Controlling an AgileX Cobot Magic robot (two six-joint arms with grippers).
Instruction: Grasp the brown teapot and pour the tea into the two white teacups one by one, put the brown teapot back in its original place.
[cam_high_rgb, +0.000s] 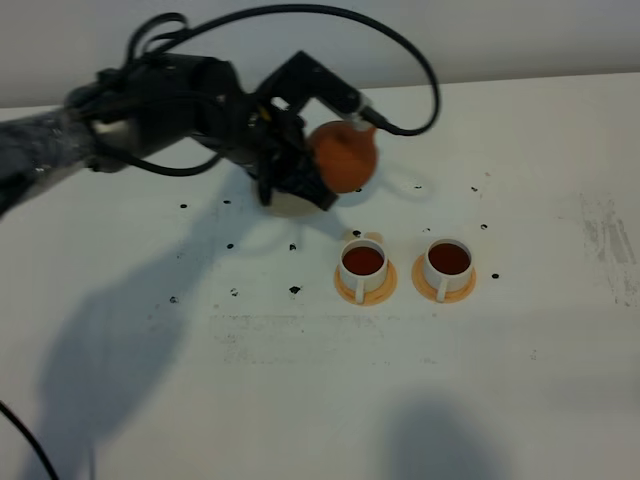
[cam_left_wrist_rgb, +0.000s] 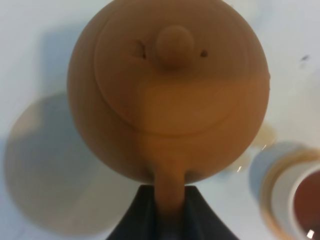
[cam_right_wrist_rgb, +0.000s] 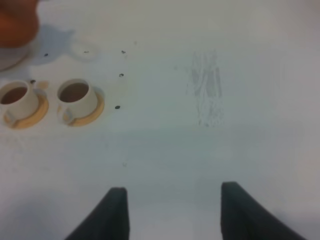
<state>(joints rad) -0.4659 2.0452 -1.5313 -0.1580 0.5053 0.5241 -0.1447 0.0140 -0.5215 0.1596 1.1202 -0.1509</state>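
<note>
Both white teacups (cam_high_rgb: 363, 265) (cam_high_rgb: 449, 262) are already holding tea, so the left pincer (cam_left_wrist_rgb: 170, 210), gripping the brown teapot (cam_high_rgb: 345, 155) by its handle, is needing a level, slow descent onto the cream saucer (cam_left_wrist_rgb: 45, 165) toward the table's (cam_high_rgb: 300, 400) far edge; the right pincer (cam_right_wrist_rgb: 172, 210) is gaping idle.

I see the brown teapot (cam_left_wrist_rgb: 167, 90) as matt, unglazed-looking clay, smooth, with faint concentric rings around its knobbed lid. My left hand (cam_left_wrist_rgb: 167, 220) holding its handle looks like matt black plastic. The two white teacups (cam_high_rgb: 363, 266) (cam_high_rgb: 448, 263) look like smooth ceramic with a slight sheen, and the dark tea inside them is glossy. Their orange saucers (cam_high_rgb: 365, 291) appear matt. The white tabletop (cam_high_rgb: 320, 390) is smooth and matt, speckled with small dark marks and a greyish scuffed patch at the right. The cream saucer (cam_left_wrist_rgb: 47, 170) looks dull and flat.
</note>
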